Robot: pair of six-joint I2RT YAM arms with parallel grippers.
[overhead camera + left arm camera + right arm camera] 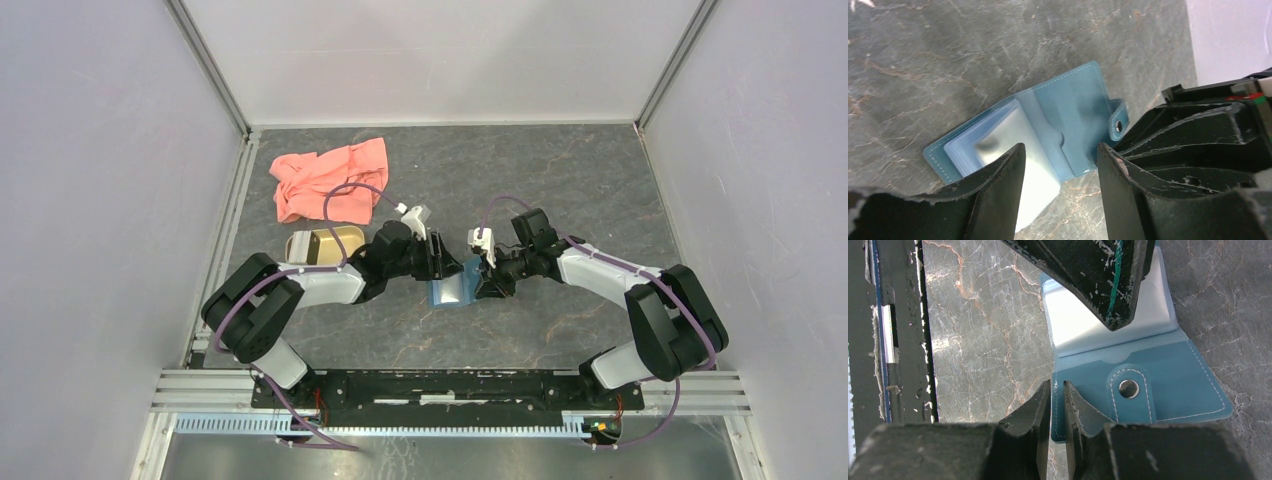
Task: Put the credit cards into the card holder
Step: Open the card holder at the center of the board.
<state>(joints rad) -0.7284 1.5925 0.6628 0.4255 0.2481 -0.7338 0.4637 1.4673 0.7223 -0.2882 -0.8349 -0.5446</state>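
Observation:
The teal card holder [452, 291] lies open on the stone tabletop between the two arms, snap tab [1129, 388] up. Its pale clear sleeves [998, 131] fan out from the spine. My right gripper [1057, 385] is shut on the edge of the holder's teal flap [1173, 375]. My left gripper [1060, 147] hangs open over the sleeves with nothing between its fingers. One of those fingers [1098, 285] reaches down toward the sleeves [1083, 327]. A white and black item rests in the tan dish beside the left arm. No cards show clearly.
A salmon-pink cloth [330, 180] lies crumpled at the back left. The tan dish [297, 248] sits just left of the left wrist. Both grippers [440, 262] [487, 285] nearly meet over the holder. Enclosure walls stand close on both sides.

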